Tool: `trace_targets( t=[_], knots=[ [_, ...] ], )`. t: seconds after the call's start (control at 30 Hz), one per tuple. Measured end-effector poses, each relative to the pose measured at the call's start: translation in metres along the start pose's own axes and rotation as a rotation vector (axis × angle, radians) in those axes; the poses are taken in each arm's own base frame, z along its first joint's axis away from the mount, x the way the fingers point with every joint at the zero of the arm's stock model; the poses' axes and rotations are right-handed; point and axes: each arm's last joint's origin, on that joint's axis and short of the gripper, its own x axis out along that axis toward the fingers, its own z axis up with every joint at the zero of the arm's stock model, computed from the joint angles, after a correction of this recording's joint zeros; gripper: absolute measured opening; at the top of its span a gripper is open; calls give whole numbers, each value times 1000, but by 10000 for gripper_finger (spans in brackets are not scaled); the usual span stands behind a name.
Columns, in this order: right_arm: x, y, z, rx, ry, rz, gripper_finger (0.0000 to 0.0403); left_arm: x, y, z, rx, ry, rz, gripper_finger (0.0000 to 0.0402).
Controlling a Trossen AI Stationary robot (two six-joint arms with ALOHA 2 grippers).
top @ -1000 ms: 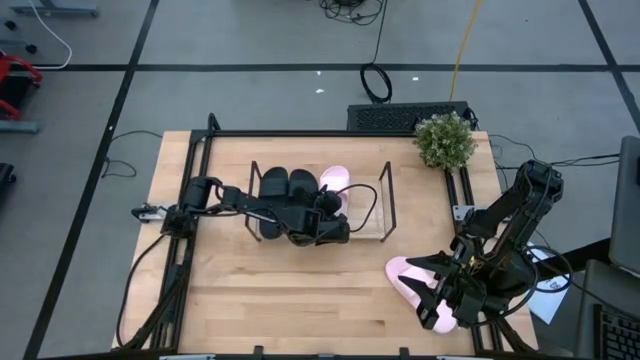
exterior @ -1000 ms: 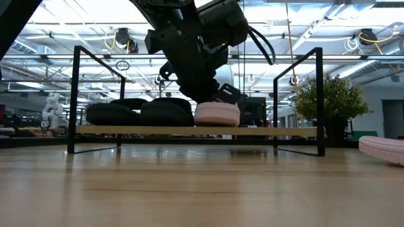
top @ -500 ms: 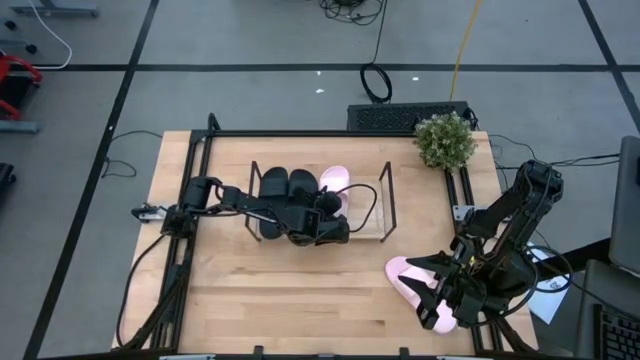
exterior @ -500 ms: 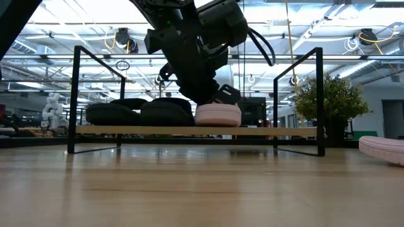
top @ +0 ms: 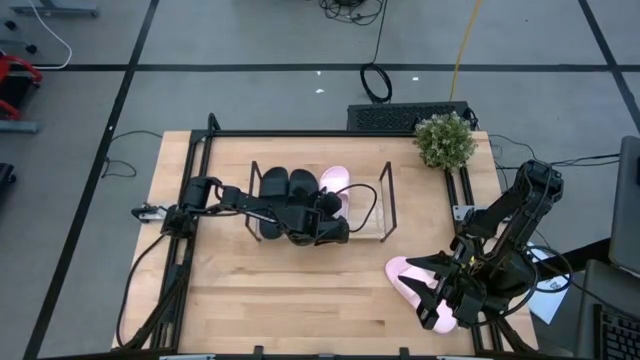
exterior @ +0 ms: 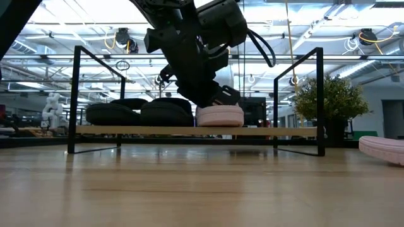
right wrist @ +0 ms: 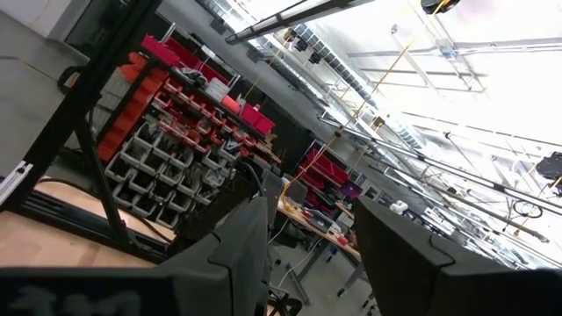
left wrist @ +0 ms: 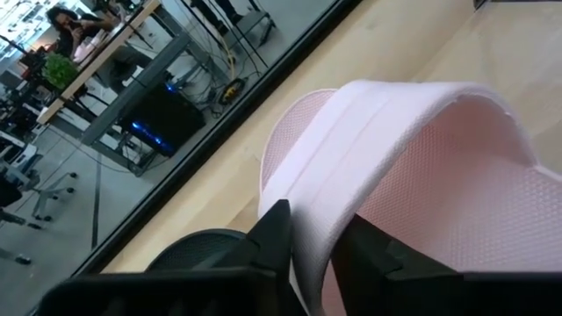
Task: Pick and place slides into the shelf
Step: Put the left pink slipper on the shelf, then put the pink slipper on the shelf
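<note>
I have the left gripper [left wrist: 307, 241] opening on the strap of a pink slide [top: 337, 181], which sits on the shelf [top: 385, 205] just at 3 o'clock of the two black slides [top: 288, 184]. My worry is the release: if I pull back with the jaws not fully spread, the strap could snag and drag the slide off the shelf's front edge, or nudge the black ones. The right gripper [right wrist: 307, 254] waits with jaws apart above the second pink slide [top: 412, 287], on the worktop [top: 300, 300] at 5 o'clock.
</note>
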Motion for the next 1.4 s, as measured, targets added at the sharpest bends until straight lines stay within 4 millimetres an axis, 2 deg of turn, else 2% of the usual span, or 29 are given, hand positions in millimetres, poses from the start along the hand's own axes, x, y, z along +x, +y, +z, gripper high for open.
trace_targets(
  t=[0.3, 0.77, 0.87, 0.97, 1.03, 1.1, 1.23, 1.4],
  knots=[
    [0, 0, 0, 4, 1, 0, 164, -5, 1, 3, -10, -6, -17, 106],
    [0, 0, 0, 5, 2, -1, 164, -36, 4, 14, -24, -56, -78, 113],
    [0, 0, 0, 5, 5, -1, 164, -56, 8, 22, -22, -85, -130, 113],
    [0, 1, -2, -1, 60, -11, 164, -87, 21, 35, -27, -143, -195, 113],
    [-1, 4, -6, -19, 168, -24, 164, -112, 31, 42, -12, -186, -239, 113],
    [-4, 11, -12, -36, 230, -25, 164, -136, 42, 44, 30, -212, -281, 113],
    [-15, 24, -17, -46, 224, 21, 164, -182, 66, 42, 73, -260, -353, 113],
    [-19, 25, -15, 72, 217, 22, 164, -219, 81, 36, 37, -308, -432, 113]
  ],
)
